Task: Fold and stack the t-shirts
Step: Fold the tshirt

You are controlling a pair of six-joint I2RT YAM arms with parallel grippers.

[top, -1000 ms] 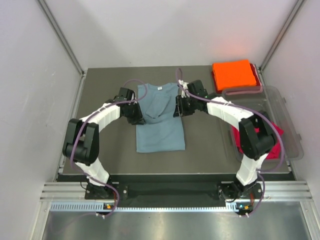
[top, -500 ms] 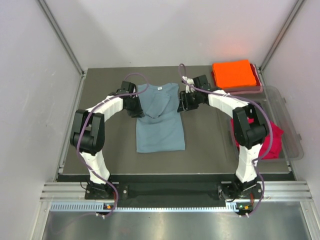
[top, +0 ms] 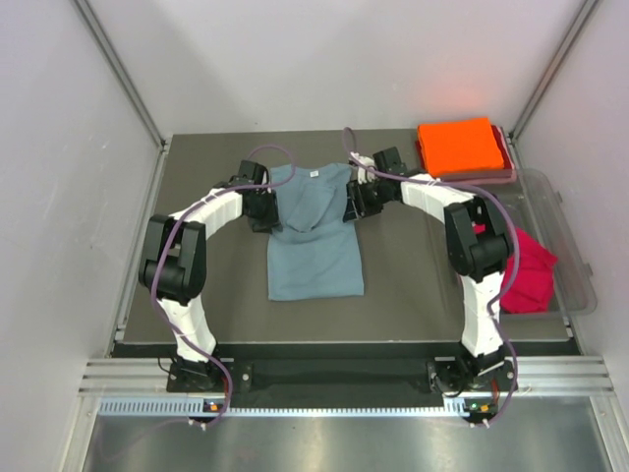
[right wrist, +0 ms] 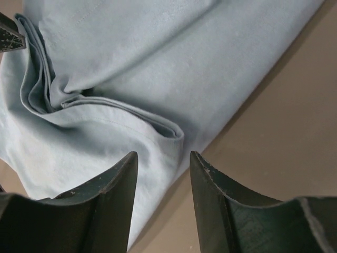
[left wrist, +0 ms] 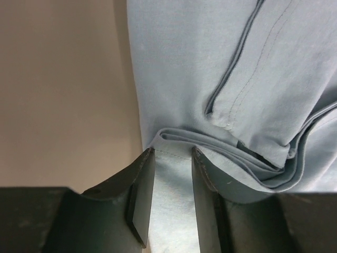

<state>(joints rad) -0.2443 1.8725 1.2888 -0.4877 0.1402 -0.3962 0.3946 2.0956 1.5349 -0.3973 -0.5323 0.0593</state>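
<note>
Overhead, pale walls (top: 295, 59) enclose a dark table (top: 413, 285) bearing the grey-blue t-shirt (top: 314, 261).

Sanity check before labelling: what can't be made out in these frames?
1. Red t-shirt: in the top view the right arm covers its left part, so its fold state is unclear.
2. Grey-blue t-shirt, side edges: in the top view the left end effector and right end effector sit over part of them. Both wrist views crop the shirt.
3. Collar tag: too small to read.
</note>
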